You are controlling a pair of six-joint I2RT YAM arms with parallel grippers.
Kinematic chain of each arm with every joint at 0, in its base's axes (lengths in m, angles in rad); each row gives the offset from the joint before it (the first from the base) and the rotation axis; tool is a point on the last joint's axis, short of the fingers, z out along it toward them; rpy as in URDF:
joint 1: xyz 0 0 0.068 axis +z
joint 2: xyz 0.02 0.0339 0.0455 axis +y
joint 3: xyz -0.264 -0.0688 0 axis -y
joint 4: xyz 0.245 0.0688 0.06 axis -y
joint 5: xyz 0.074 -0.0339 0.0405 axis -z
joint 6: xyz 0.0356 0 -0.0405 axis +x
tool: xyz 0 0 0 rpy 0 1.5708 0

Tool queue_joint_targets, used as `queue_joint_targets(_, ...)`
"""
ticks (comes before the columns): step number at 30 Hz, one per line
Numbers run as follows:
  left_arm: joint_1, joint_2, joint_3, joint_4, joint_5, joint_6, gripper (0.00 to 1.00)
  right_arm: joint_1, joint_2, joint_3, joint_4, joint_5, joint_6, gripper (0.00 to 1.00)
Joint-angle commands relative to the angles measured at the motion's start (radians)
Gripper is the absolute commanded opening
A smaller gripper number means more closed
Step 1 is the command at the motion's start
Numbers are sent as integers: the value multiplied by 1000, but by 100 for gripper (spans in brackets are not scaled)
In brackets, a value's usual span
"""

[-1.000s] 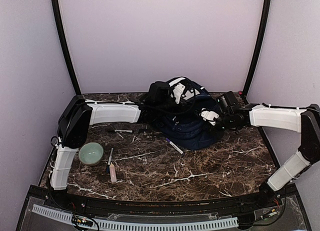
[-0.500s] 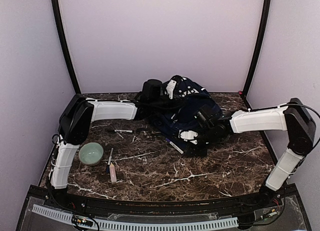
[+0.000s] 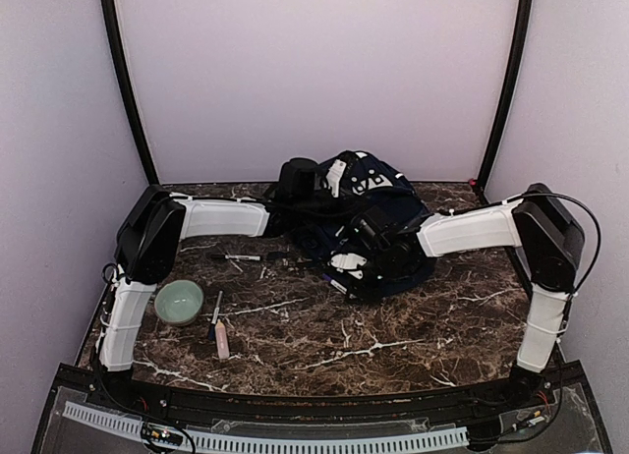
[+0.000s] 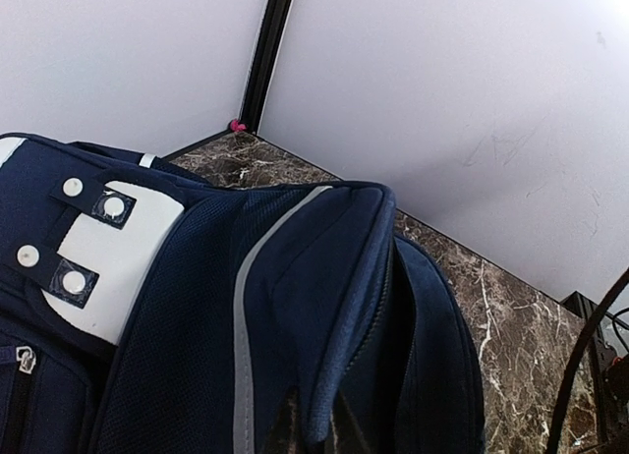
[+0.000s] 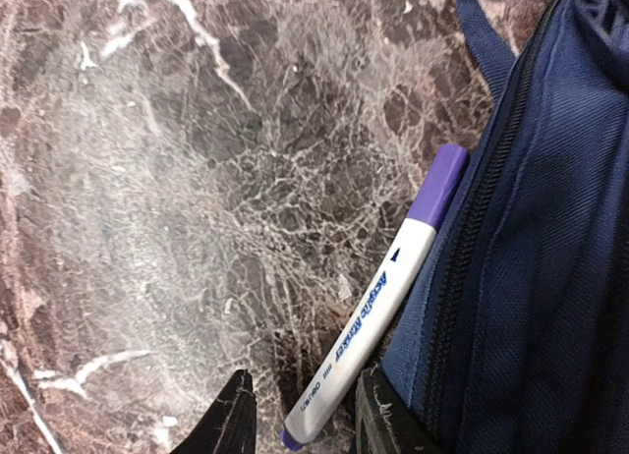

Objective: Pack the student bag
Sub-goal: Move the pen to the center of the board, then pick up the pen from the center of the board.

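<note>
Student bag (image 3: pixel 378 228): navy backpack slumped at upper centre of the frame, rim lifted.
Left fingers (image 4: pixel 283 434): pinched tight on the bag's rim fabric.
Right fingers (image 5: pixel 234 423): parted, straddling the tip of a purple-capped marker (image 5: pixel 378 312) lying against the bag (nothing gripped).
Risk: closing so near the tip could flick the marker away or snag the zipper fabric.
Counter (image 3: pixel 393 351): dark brown marble, white veins.
Room: 3 pale lilac walls (image 3: pixel 314 71), 2 black corner posts (image 3: pixel 123 81).

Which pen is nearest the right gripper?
The purple-capped white marker against the navy fabric backpack, at the right gripper; other pens lie farther left.
</note>
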Motion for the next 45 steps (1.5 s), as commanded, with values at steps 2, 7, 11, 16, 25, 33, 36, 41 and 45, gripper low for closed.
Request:
queue_joint_targets(2,27,-10,-11,53,-3,10,0,3,68,36,6,56,38,35)
queue_joint_targets(7,28,-9,-14,53,2,12,0,4,94,34,-23,33,32,26)
queue_joint_targets(11,27,-10,-16,50,9,9,0,8,69,18,-59,-3,1,18)
queue_joint_targets(16,28,-14,-15,50,23,4,0,40,1,-32,-132,-63,-82,18)
queue_joint_targets(25,27,-55,-51,20,68,6,0,98,-185,-192,-314,-88,-220,15)
queue_joint_targets(33,26,-85,-62,-149,65,22,0,131,-307,-207,-247,58,-102,45)
queue_joint_targets(36,9,-99,-25,-215,-1,91,0,166,-296,-194,-252,67,-112,45)
queue_joint_targets(41,1,-107,27,-237,69,37,0,206,-205,-170,-255,67,-118,41)
queue_joint_targets(45,-14,-144,-1,-282,19,90,0,218,-133,-126,-249,77,-110,35)
